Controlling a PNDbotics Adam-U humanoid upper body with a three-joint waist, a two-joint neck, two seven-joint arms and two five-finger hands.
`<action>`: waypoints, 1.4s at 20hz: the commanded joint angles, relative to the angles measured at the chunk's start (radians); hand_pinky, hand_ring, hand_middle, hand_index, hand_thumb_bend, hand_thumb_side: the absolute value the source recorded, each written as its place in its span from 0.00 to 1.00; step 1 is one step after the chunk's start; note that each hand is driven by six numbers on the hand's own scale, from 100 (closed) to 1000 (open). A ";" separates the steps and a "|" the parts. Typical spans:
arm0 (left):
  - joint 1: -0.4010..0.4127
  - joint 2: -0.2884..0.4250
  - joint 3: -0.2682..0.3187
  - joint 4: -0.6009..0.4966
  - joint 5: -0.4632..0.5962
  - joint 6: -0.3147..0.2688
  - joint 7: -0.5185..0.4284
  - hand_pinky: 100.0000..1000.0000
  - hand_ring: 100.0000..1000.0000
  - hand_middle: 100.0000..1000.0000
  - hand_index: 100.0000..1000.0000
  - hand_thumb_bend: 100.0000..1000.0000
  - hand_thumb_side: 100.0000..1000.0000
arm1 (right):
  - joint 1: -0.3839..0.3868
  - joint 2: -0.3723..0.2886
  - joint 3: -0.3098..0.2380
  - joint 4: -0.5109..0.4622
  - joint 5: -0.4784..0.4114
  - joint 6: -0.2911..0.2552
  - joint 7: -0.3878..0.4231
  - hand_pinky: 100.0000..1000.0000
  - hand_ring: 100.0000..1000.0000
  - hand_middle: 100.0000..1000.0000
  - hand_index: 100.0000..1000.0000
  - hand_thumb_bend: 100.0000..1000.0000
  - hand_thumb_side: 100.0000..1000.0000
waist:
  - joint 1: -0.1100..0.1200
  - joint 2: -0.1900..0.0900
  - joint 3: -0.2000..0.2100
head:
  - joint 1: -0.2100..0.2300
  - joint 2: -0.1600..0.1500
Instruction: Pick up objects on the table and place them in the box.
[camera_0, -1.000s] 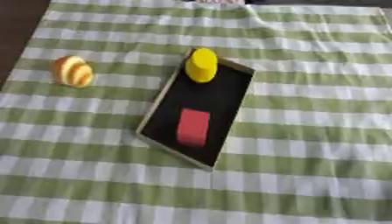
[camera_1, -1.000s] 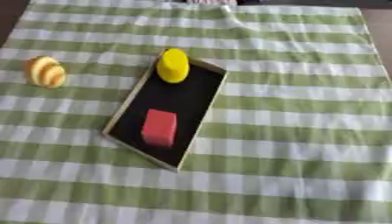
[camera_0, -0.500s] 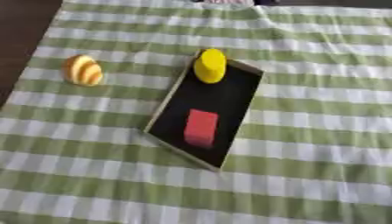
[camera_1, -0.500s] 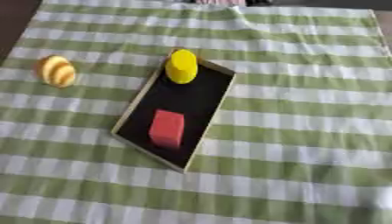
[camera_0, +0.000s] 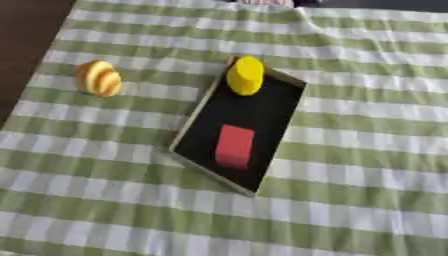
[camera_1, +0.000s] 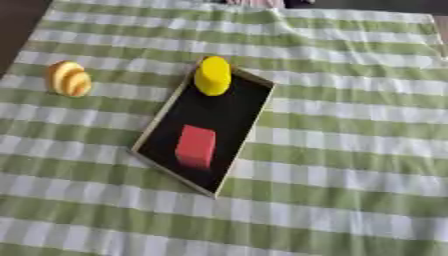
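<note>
We see neither of our hands in either view, so we cannot tell how they stand, nor place things relative to them. The red block (camera_0: 234, 145) and yellow cylinder (camera_0: 246, 75) lie in the shallow black box (camera_0: 278, 130). The orange striped object (camera_0: 99, 78) sits well apart on the checked cloth (camera_0: 367, 165). Being rounded, it may roll away if nudged during a reach.

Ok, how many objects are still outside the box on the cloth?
1: the orange striped object lies on the checked cloth left of the box. The yellow object and red block are already inside. Nothing else shows.
</note>
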 joint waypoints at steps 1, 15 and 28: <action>-0.034 0.015 -0.034 -0.024 -0.032 -0.071 -0.107 0.86 0.89 0.81 0.88 0.33 0.15 | 0.008 -0.051 -0.053 -0.015 -0.122 0.033 0.068 1.00 0.99 0.79 0.98 0.00 0.41 | 0.003 -0.021 0.000 | 0.002 -0.010; -0.190 -0.128 -0.116 0.048 -0.067 -0.071 -0.235 0.86 0.88 0.81 0.88 0.32 0.19 | -0.013 -0.088 -0.082 -0.015 -0.212 0.115 0.139 1.00 0.99 0.79 0.97 0.00 0.41 | -0.002 -0.031 0.000 | -0.001 -0.009; -0.329 -0.271 -0.082 0.117 -0.071 -0.071 -0.305 0.86 0.88 0.82 0.89 0.30 0.13 | -0.047 -0.107 -0.062 -0.015 -0.192 0.154 0.129 1.00 0.98 0.79 0.96 0.00 0.41 | 0.001 -0.034 -0.012 | -0.002 -0.018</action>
